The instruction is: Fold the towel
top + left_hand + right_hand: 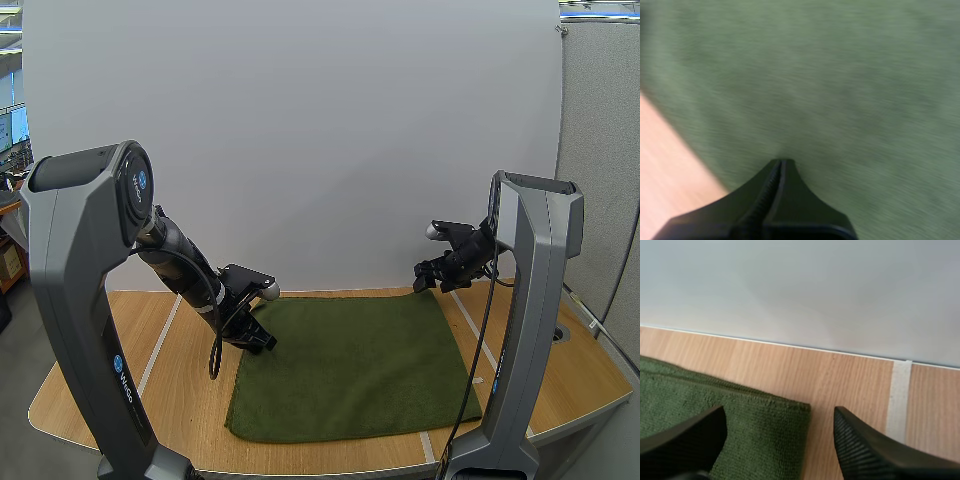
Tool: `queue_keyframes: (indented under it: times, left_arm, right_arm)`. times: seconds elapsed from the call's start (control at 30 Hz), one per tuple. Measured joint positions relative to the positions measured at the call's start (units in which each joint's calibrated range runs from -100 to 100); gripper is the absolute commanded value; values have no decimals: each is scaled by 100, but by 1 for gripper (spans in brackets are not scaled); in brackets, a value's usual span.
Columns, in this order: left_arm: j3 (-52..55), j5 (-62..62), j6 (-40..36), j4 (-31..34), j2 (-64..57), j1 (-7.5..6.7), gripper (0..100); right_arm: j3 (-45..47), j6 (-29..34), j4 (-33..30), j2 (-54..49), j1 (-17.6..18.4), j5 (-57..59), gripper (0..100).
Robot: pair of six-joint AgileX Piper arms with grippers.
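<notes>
Towel [350, 365], green, lies spread flat on the wooden table [570, 385]. The left gripper [262, 342] sits low at the towel's far left edge; the left wrist view shows its fingers [795, 200] pressed together as one wedge over the cloth. The right gripper [428, 272] hangs above the towel's far right corner, and the right wrist view shows its fingers [865, 450] standing wide apart over that corner

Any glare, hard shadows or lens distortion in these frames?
High view: wide-lens bowing curves the table edge; light is even, no glare on the towel. Left wrist view: towel flatly lit under the shut left pincer. Right wrist view: soft shading on the white board, no hard shadows beneath the open right pincer.
</notes>
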Motion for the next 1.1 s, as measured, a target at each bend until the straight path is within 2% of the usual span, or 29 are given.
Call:
queue_keyframes:
  times: [0.03,0.07,0.2,0.53,0.57,0.7,1.1]
  left_arm:
    - [0,64,0,0,-16,0,0]
    - [62,628,0,14,-202,0,0]
    - [512,800,0,65,-1318,0,0]
    - [786,944,0,177,-1793,0,0]
    - [1167,1227,-41,444,-2172,0,0]
    - [2049,766,1,556,-2279,0,0]
    - [2350,30,192,579,-2279,0,0]
  right_arm:
    - [0,0,-17,0,0,15,100]
    - [0,0,-41,0,0,52,100]
    - [0,0,-118,0,0,107,100]
    - [0,0,-130,0,0,107,100]
    - [0,0,-141,-12,0,-30,100]
    - [0,-44,-32,-23,0,-272,100]
    - [0,-234,225,-23,93,-638,100]
